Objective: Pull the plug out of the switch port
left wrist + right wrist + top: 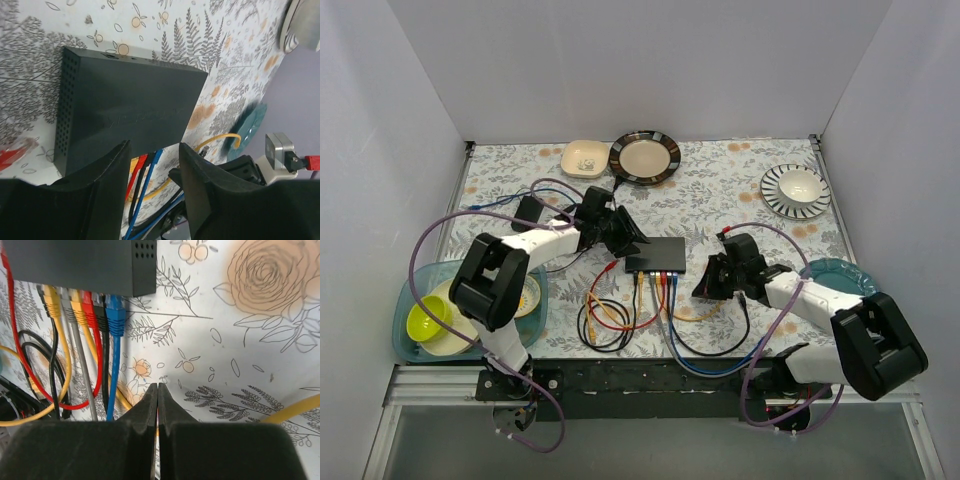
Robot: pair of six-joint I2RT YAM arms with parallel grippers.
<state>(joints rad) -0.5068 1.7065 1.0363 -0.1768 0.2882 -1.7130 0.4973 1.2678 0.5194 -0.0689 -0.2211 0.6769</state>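
Note:
The dark grey switch [657, 255] lies mid-table with its sockets facing the near edge. It also shows in the left wrist view [130, 102] and the right wrist view [75, 260]. Several plugs sit in its ports: yellow, grey, yellow, red, black and, rightmost, a blue plug [116, 315]. My left gripper [623, 237] is open at the switch's left end, its jaws over the switch's near edge [155, 157]. My right gripper [705, 285] is shut and empty [158, 390], just right of and below the blue plug, over bare cloth.
Coloured cables [610, 315] loop between the switch and the near edge. A black adapter block [528, 210] sits at the left. A teal tray [408, 335] of bowls stands near left, a teal plate [845, 272] right, plates and dishes [644, 157] at the back.

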